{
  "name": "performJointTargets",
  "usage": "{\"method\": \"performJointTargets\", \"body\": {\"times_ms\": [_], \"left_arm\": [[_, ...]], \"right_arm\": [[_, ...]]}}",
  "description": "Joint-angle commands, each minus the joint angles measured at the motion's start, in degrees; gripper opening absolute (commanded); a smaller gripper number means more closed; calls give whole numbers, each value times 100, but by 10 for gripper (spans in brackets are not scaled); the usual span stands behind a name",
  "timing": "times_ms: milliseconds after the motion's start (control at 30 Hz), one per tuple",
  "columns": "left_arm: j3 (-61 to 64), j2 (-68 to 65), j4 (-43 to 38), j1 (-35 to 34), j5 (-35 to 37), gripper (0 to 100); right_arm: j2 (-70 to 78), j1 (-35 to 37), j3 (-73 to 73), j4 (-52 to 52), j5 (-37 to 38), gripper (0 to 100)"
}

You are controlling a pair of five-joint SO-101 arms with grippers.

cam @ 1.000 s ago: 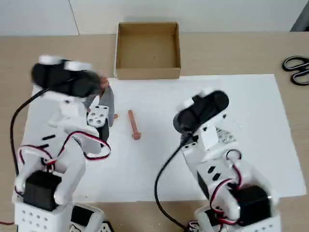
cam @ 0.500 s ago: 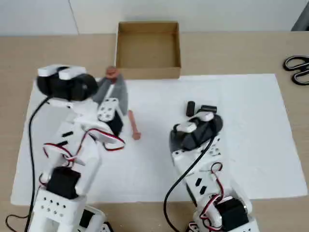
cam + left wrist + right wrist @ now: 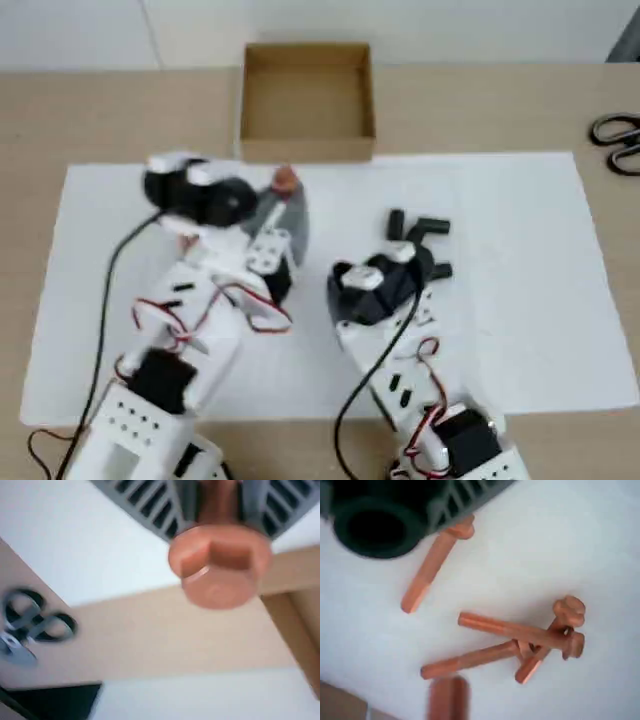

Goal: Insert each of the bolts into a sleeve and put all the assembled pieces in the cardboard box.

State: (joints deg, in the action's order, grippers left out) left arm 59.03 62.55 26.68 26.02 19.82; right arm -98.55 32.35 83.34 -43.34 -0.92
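Bolt [image 3: 220, 565] in left gripper [image 3: 218, 495]; right wrist: sleeve [image 3: 370, 527], maybe 4 loose bolts [image 3: 510, 628].

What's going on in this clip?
Two arms are pairing bolts with sleeves. The left gripper holds an orange bolt by its shank, lifted near the cardboard box. The right gripper appears to hold a black sleeve above loose bolts on the white paper. More sleeves lie nearby. No assembled piece is in the box yet.
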Motion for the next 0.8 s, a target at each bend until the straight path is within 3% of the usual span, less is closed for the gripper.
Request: {"method": "performJointTargets", "body": {"times_ms": [0,767], "left_arm": [[-13,88,-176,281,35,6],[145,114,18,396,1011,6]], "right_arm": [[-84,119,44,356,-44,4],[-84,145,114,418,-44,4]]}}
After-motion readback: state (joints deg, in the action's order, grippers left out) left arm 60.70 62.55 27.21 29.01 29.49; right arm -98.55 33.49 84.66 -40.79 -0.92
